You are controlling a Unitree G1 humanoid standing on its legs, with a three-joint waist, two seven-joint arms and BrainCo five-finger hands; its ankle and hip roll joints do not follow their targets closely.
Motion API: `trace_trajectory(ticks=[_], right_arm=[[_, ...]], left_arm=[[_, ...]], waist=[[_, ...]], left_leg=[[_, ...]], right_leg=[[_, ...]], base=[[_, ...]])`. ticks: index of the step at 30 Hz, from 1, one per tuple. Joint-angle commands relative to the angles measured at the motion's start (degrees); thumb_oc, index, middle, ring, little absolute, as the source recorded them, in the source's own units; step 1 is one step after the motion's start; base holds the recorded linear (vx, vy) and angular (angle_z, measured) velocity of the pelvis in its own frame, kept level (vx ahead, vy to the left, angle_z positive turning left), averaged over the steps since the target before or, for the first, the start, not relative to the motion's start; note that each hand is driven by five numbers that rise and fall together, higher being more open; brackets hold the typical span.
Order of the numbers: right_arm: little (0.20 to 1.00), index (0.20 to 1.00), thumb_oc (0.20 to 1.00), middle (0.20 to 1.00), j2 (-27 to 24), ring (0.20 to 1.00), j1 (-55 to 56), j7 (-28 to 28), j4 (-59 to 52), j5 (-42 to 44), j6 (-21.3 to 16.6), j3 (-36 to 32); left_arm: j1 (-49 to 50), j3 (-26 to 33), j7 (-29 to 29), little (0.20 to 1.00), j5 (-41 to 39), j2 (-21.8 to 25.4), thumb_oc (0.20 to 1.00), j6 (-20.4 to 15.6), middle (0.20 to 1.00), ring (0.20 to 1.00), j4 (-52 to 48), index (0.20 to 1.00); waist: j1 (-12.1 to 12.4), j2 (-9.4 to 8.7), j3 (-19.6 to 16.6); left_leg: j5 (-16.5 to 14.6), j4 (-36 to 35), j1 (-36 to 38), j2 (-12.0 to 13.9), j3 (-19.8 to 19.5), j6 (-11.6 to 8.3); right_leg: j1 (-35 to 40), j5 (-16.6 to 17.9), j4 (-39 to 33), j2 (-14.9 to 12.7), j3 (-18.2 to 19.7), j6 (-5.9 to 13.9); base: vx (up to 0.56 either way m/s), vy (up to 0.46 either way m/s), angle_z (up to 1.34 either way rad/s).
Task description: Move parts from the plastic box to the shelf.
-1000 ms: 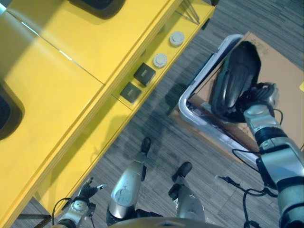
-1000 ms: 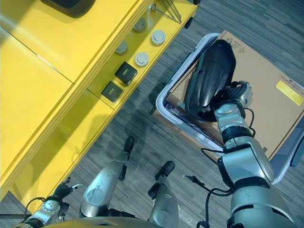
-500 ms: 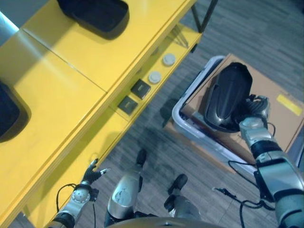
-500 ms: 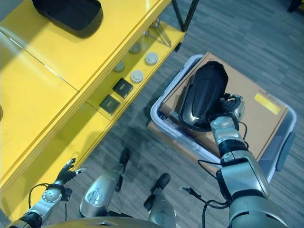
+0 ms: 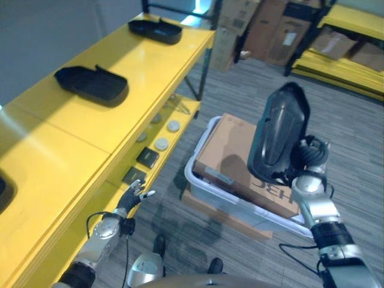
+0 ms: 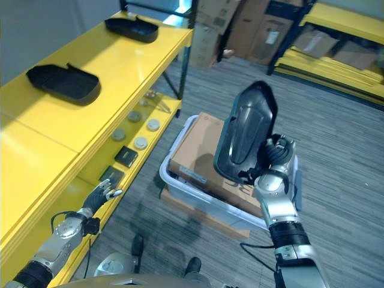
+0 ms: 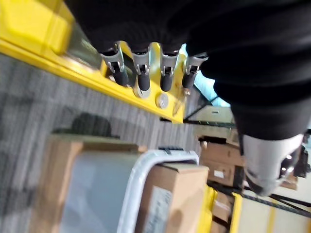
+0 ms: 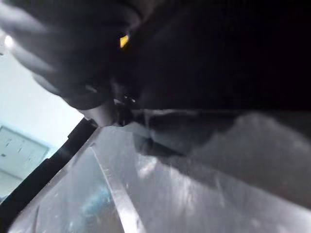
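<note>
- Left eye view: the right hand (image 5: 307, 157) was raised on the right, its fingers curled round the lower edge of a large black part (image 5: 278, 135), which stood nearly upright above the plastic box (image 5: 207, 191). A cardboard carton (image 5: 225, 155) lay in that box. The left hand (image 5: 133, 195) was low on the left, fingers spread and holding nothing, just beside the yellow shelf (image 5: 90, 141).
- Right eye view: two black trays (image 6: 63, 82) rested on the shelf's top board, one near and one far. Small round discs (image 6: 147, 125) and dark square blocks (image 6: 125, 156) sat on the lower board, between the left hand and the far end. Stacked cartons (image 6: 246, 27) and another yellow rack (image 6: 336, 33) stood far off across the grey floor.
- Left wrist view: the left hand's fingers (image 7: 139, 77) hung straight and apart before the shelf edge, with the box rim (image 7: 146, 170) and carton beyond.
- Right wrist view: the dark cover and the glossy surface of the part (image 8: 184, 184) showed close up; the fingers themselves could not be made out here.
</note>
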Motion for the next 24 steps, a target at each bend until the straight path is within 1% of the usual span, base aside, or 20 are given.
trace_trajectory(ticks=[1, 2, 3, 4, 6, 9, 11, 12, 14, 15, 21, 24], right_arm=[[0.200, 0.200, 0.200, 0.200, -2.03, 0.200, -3.39, 2.88, -1.26, -3.72, -2.80, 2.20], [0.200, 0.200, 0.200, 0.200, -1.75, 0.200, -3.37, 2.99, -1.30, -3.67, -2.82, 2.57], [0.200, 0.200, 0.200, 0.200, -0.55, 0.200, -3.48, 3.67, -1.28, -3.91, -2.97, 4.30], [0.200, 0.200, 0.200, 0.200, -0.32, 0.200, -3.53, 3.83, -1.28, -4.11, -3.03, 4.58], [0.200, 0.200, 0.200, 0.200, 1.52, 0.200, -4.42, 5.18, -1.11, -4.85, -2.82, 8.01], [0.200, 0.200, 0.200, 0.200, 2.85, 0.200, -5.75, 6.35, -0.42, -5.51, -2.74, 11.10], [0.200, 0.200, 0.200, 0.200, 4.13, 0.200, -7.61, 7.46, 0.49, -6.18, -2.36, 14.41], [0.200, 0.200, 0.200, 0.200, 4.94, 0.200, -8.47, 7.71, 1.20, -6.52, -2.38, 16.07], [0.200, 0.200, 0.200, 0.200, 5.38, 0.200, -9.19, 7.99, 1.59, -6.46, -2.23, 17.10], [0.200, 0.200, 0.200, 0.200, 6.62, 0.200, -10.24, 8.08, 2.49, -6.29, -2.29, 19.07], [0.200, 0.200, 0.200, 0.200, 8.53, 0.200, -11.78, 8.44, 3.57, -6.28, -2.11, 22.76], [0.200, 0.200, 0.200, 0.200, 8.88, 0.200, -12.10, 8.74, 3.70, -6.06, -1.71, 23.58]], left_arm=[[-6.06, -2.86, -1.86, 1.000, -12.40, -3.97, 1.000, 6.80, 1.000, 1.000, -1.50, 1.000], [-6.46, -3.00, -1.92, 1.000, -12.83, -4.18, 1.000, 7.26, 1.000, 1.000, -1.61, 1.000], [-8.39, -4.05, -1.69, 1.000, -14.64, -5.17, 1.000, 8.61, 1.000, 1.000, -1.85, 1.000], [-8.75, -4.29, -1.61, 1.000, -15.00, -5.36, 1.000, 8.82, 1.000, 1.000, -1.87, 1.000], [-12.46, -6.33, -0.23, 1.000, -18.06, -7.41, 1.000, 11.77, 1.000, 1.000, -1.54, 1.000], [-15.41, -8.13, -0.07, 1.000, -19.87, -9.27, 1.000, 14.12, 1.000, 1.000, -0.18, 1.000], [-18.09, -10.21, 0.98, 1.000, -21.77, -11.67, 1.000, 15.62, 1.000, 1.000, 1.93, 1.000], [-19.21, -11.24, 0.60, 1.000, -22.71, -12.62, 1.000, 16.72, 1.000, 1.000, 3.13, 1.000], [-19.96, -12.02, 0.55, 1.000, -24.33, -13.46, 1.000, 17.51, 1.000, 1.000, 3.93, 1.000], [-20.80, -12.79, 0.13, 1.000, -25.85, -14.74, 1.000, 19.21, 1.000, 1.000, 4.45, 1.000], [-22.65, -15.47, 0.19, 1.000, -24.69, -15.97, 1.000, 20.42, 1.000, 1.000, 5.05, 1.000], [-22.80, -16.32, -0.01, 1.000, -24.70, -16.45, 1.000, 20.33, 1.000, 1.000, 5.65, 1.000]], waist=[[1.07, 2.22, -3.20], [0.92, 2.22, -3.30], [0.20, 2.26, -3.65], [0.07, 2.25, -3.74], [-1.17, 2.31, -4.34], [-2.08, 2.37, -4.85], [-2.86, 2.42, -5.39], [-3.17, 2.44, -5.63], [-3.40, 2.47, -5.76], [-3.68, 2.51, -6.01], [-4.09, 2.78, -6.71], [-4.24, 2.81, -6.84]], left_leg=[[-7.12, 2.75, 2.13, 4.16, 2.85, -1.28], [-7.10, 2.73, 2.21, 4.18, 2.96, -1.27], [-7.08, 2.70, 2.59, 4.28, 3.51, -1.25], [-7.07, 2.71, 2.60, 4.29, 3.62, -1.24], [-7.13, 2.79, 3.08, 4.54, 4.64, -1.24], [-7.22, 2.95, 3.42, 4.65, 5.40, -1.27], [-7.40, 3.04, 3.74, 4.74, 6.07, -1.24], [-7.51, 3.16, 3.85, 4.77, 6.36, -1.21], [-7.63, 3.23, 3.95, 4.79, 6.58, -1.23], [-7.77, 3.28, 4.15, 4.82, 6.88, -1.26], [-8.08, 3.17, 4.43, 4.66, 7.25, -1.24], [-8.29, 3.28, 4.46, 4.61, 7.34, -1.23]], right_leg=[[-1.24, -1.94, -0.27, 0.06, 1.29, 2.40], [-1.23, -1.94, -0.27, 0.06, 1.36, 2.40], [-1.12, -1.96, -0.27, 0.11, 1.68, 2.39], [-1.16, -1.96, -0.27, 0.12, 1.74, 2.39], [-1.10, -2.08, -0.27, 0.18, 2.31, 2.36], [-1.06, -2.21, -0.27, 0.25, 2.83, 2.30], [-1.12, -2.35, -0.27, 0.33, 3.42, 2.23], [-1.14, -2.37, -0.27, 0.31, 3.61, 2.24], [-1.13, -2.43, -0.27, 0.34, 3.77, 2.23], [-1.09, -2.55, -0.27, 0.37, 3.95, 2.25], [-1.15, -2.79, -0.27, 0.40, 4.19, 2.43], [-1.15, -2.89, -0.27, 0.39, 4.30, 2.46]], base=[[0.01, -0.010, -0.29], [0.02, -0.012, -0.28], [0.01, -0.005, -0.17], [0.02, -0.005, -0.22], [0.02, -0.002, -0.25], [0.03, 0.002, -0.07], [0.05, 0.006, -0.17], [0.06, 0.005, -0.14], [0.04, 0.005, -0.08], [0.04, 0.007, -0.05], [0.04, 0.012, -0.04], [0.03, 0.010, -0.05]])
